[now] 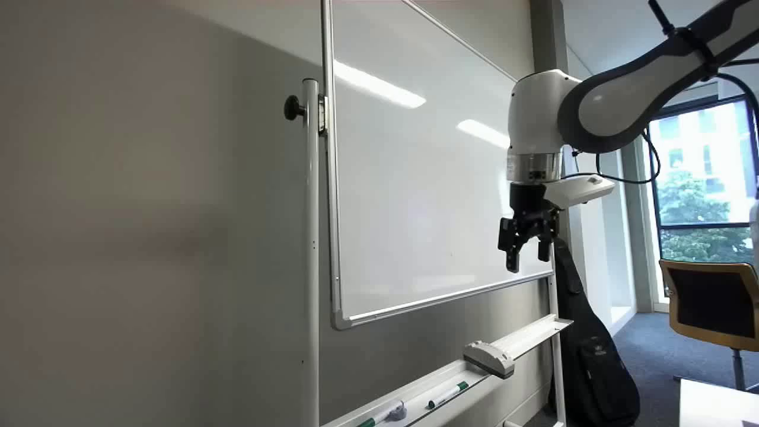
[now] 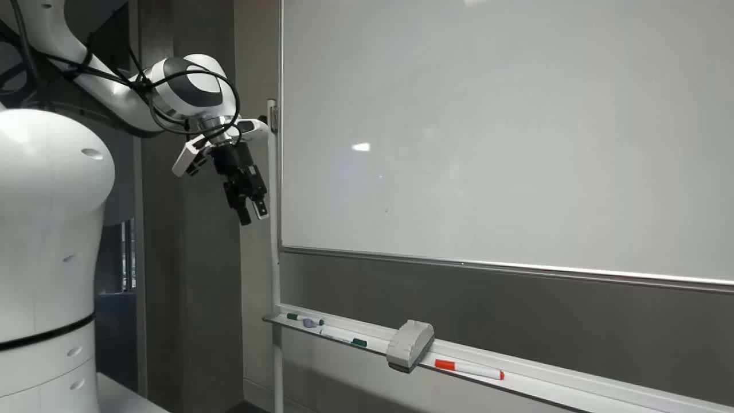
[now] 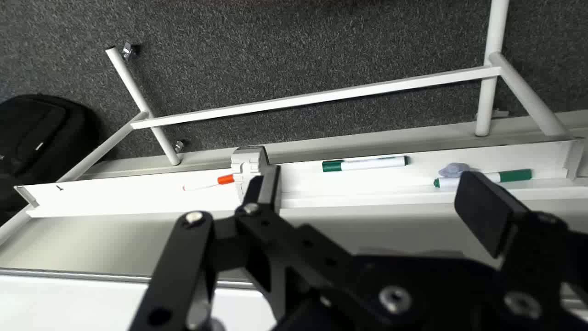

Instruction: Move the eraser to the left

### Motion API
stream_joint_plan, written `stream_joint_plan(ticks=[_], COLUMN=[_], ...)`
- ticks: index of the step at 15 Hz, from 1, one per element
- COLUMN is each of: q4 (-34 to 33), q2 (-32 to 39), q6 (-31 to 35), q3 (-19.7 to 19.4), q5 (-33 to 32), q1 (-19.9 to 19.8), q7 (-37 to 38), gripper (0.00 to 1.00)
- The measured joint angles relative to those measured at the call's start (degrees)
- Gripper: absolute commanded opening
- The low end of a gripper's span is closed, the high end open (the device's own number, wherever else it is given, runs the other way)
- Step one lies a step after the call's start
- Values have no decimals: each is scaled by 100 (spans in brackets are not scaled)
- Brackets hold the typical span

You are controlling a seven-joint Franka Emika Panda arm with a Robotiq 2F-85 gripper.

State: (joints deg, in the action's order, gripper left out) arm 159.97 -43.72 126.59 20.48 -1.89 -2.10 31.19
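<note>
Sitting across the white tray (image 2: 545,386), a pale grey eraser (image 2: 410,344), arched block with notched sides, darker underneath, gripper (image 1: 528,261) higher up, jaws parted.

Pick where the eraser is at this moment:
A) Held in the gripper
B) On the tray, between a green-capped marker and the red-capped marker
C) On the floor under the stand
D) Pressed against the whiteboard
B: in an exterior view the eraser rests on the tray with a green-capped marker on one side and the red-capped marker on the other.
</note>
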Motion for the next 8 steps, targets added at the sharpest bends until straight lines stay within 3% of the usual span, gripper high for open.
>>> stream_joint_plan(ticks=[5, 8], q4=[-2, -1], q2=[11, 208], q6=[-3, 50], q3=[0, 21], q5=[-19, -427], q1=[-3, -176], q7=[0, 15], gripper=[100, 100])
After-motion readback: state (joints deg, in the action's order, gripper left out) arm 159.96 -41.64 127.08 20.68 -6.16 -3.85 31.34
